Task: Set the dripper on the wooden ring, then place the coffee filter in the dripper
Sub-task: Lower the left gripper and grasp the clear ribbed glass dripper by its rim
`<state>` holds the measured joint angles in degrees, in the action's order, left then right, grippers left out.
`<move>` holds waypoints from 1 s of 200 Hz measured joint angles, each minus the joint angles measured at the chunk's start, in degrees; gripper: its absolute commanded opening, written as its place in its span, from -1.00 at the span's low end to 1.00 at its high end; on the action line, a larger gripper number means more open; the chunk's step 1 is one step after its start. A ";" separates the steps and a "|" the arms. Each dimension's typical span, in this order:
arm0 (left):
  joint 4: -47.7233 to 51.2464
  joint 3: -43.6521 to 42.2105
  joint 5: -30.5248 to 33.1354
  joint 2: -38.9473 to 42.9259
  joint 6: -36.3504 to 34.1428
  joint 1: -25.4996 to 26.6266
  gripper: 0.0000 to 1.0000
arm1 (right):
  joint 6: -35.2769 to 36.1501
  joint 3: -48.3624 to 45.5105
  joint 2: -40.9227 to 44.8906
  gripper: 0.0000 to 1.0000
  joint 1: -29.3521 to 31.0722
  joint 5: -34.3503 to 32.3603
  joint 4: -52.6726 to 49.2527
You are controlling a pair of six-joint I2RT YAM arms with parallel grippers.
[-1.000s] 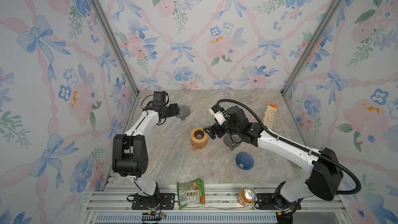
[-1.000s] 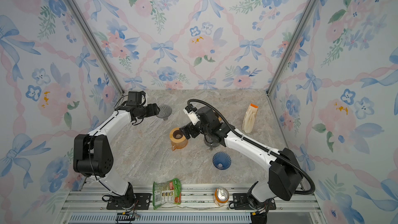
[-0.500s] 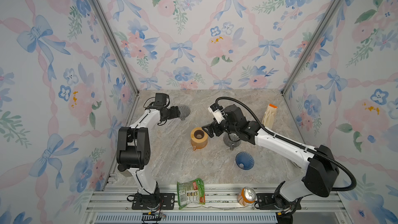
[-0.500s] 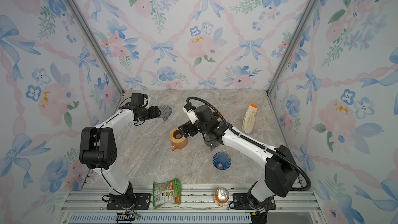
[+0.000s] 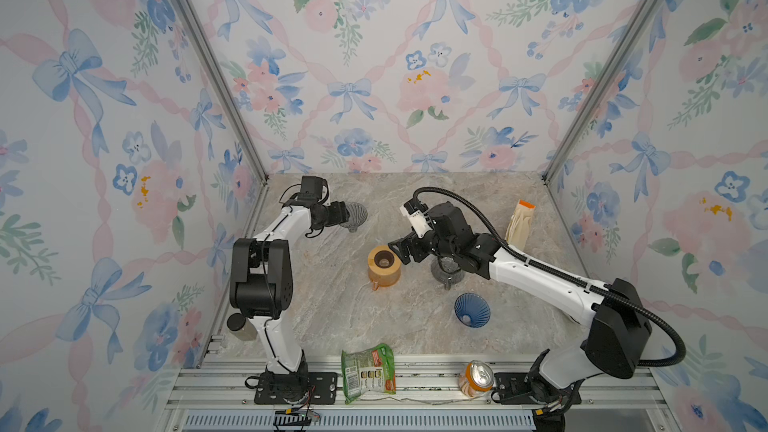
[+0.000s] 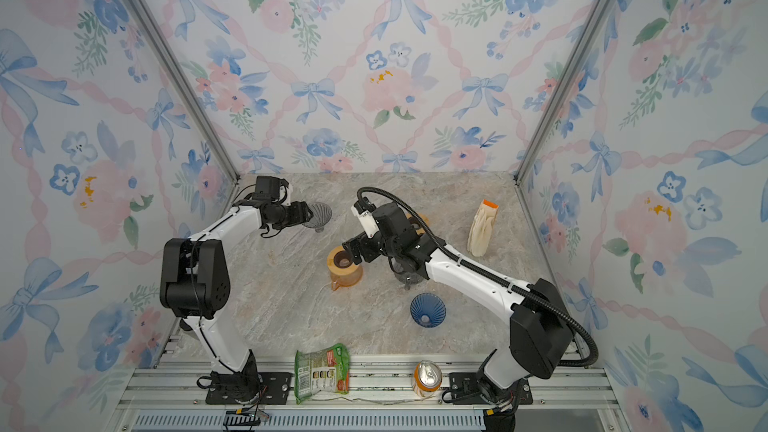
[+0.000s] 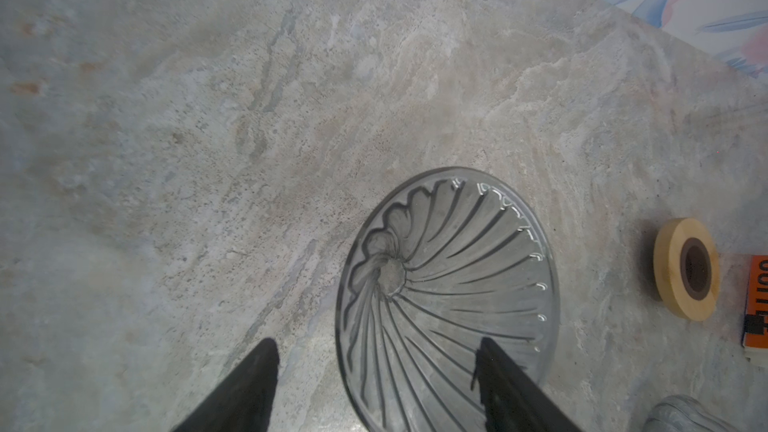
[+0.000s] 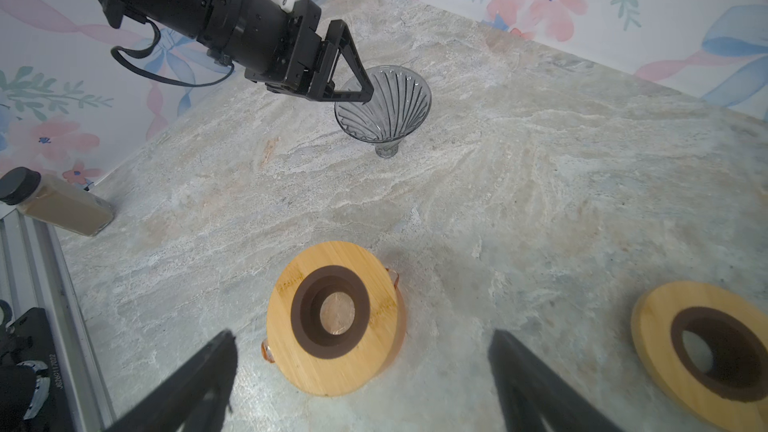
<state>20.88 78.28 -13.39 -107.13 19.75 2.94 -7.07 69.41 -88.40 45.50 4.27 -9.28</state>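
Looks like the grey dripper (image 5: pixel 353 214) at back left is being lined up between the open, empty left gripper (image 7: pixel 374 353), the right gripper (image 8: pixel 362 333) is spread wide and empty too, so the filters (image 5: pixel 519 224) by the right wall probably need to be fetched next.

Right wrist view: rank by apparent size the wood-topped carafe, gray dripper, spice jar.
1. wood-topped carafe: clearly largest, but also nearest the camera.
2. gray dripper and spice jar: look about alike, so no ranking between them.
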 measured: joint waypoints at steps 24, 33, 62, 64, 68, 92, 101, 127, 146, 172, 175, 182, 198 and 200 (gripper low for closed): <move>0.00 0.07 -0.02 -0.92 0.00 0.00 0.41 | 0.00 -0.07 0.02 0.93 0.00 -0.48 0.02; 0.00 0.13 -0.02 -1.36 0.00 0.00 0.40 | -0.02 -0.22 0.11 0.93 0.00 -0.72 0.02; 0.00 0.31 -0.63 -2.91 0.11 0.00 0.23 | -0.02 -0.96 0.76 0.93 0.00 -1.42 0.04; 0.00 0.33 -0.68 -2.97 -0.02 0.00 0.20 | 0.00 -0.96 0.81 0.93 0.00 -1.44 0.04; 0.00 0.37 -0.79 -3.13 0.13 0.00 0.17 | -0.02 -0.98 0.81 0.93 0.00 -1.57 0.02; 0.00 1.14 -1.62 -3.93 0.02 0.00 0.07 | -0.02 -1.07 0.81 0.93 0.00 -1.77 0.07; -0.04 1.51 -1.97 -4.13 0.04 0.00 0.05 | 0.00 -1.18 0.81 0.93 0.00 -1.77 0.09; -0.04 2.60 -2.67 -4.50 0.07 0.00 0.00 | 0.00 -1.22 0.81 0.93 0.00 -1.77 0.07; -0.11 2.97 -2.80 -4.59 0.09 0.00 -0.08 | 0.02 -1.25 0.83 0.93 0.00 -1.84 0.07; -0.13 2.97 -2.73 -4.76 0.68 0.00 -0.15 | 0.02 -1.44 0.87 0.93 0.00 -2.19 0.04; -0.13 2.97 -2.73 -4.81 0.70 0.00 -0.16 | 0.02 -1.51 0.87 0.93 0.00 -2.21 0.07; -0.13 2.97 -2.73 -4.87 0.87 0.00 -0.19 | 0.02 -1.62 0.87 0.93 0.00 -2.23 0.07; -0.13 2.97 -2.73 -5.07 1.11 0.00 -0.22 | 0.02 -1.90 0.87 0.93 0.00 -2.25 0.04; -0.13 2.97 -2.73 -5.09 1.14 0.00 -0.23 | 0.02 -1.95 0.87 0.93 0.00 -2.25 0.07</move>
<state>20.75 81.25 -16.12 -112.22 20.88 2.94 -7.05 67.46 -87.53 45.50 2.02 -9.21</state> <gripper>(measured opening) 0.399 0.965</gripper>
